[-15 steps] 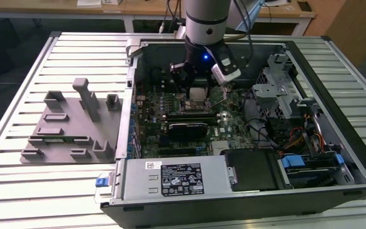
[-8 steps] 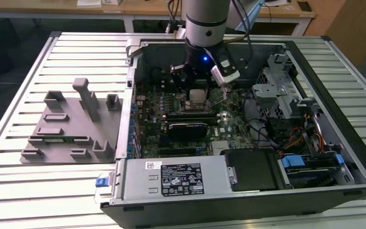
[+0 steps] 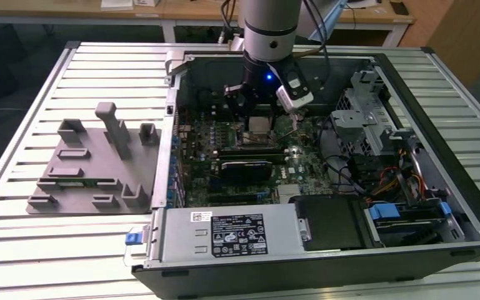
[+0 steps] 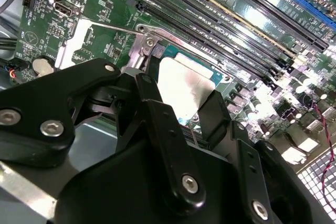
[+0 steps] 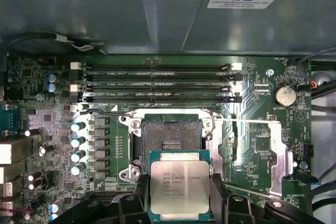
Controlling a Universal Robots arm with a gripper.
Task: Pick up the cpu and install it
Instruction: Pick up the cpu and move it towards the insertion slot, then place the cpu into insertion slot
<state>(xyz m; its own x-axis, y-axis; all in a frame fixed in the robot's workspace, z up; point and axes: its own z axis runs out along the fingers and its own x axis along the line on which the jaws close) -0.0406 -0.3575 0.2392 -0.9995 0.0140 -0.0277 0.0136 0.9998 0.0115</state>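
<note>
Jaws clamping cpu [image 5: 180, 190] edges, bare socket [image 5: 170, 139] near, unobstructed

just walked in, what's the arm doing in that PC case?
The arm's end effector is inside the open PC case, shut on the cpu by its edges. The chip hangs close to the open, empty socket on the motherboard, not seated yet. The grey holder tray sits on the table at the exterior view's left.

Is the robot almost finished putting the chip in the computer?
Partly. The cpu is already picked up: the jaws are shut on its edges, holding it close to the open socket. The socket is empty, so the cpu is not seated yet.
</note>
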